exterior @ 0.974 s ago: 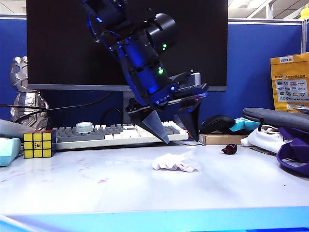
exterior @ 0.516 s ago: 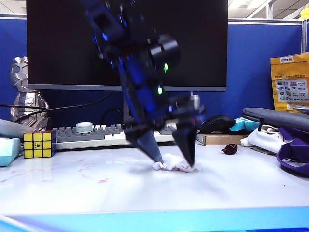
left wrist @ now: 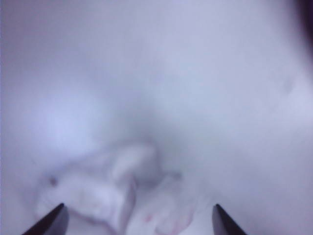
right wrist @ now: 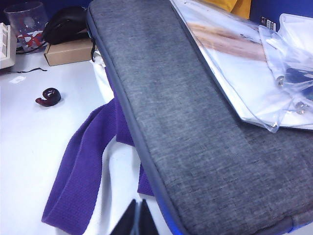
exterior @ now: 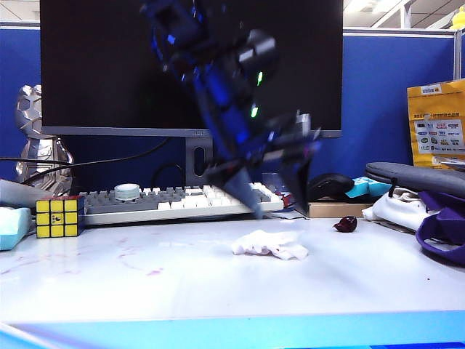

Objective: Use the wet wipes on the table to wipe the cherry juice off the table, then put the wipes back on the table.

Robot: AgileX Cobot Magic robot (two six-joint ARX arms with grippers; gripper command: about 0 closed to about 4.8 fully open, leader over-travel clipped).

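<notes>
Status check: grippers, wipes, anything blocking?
Left gripper open, empty, above the wet wipes. Right gripper shut, parked by the grey case. Cherry juice on table unwiped. Nothing blocking.

The left gripper (exterior: 280, 207) is motion-blurred above the wet wipes (exterior: 269, 244); right gripper (right wrist: 137, 219) shows only fingertips, cut off.
</notes>
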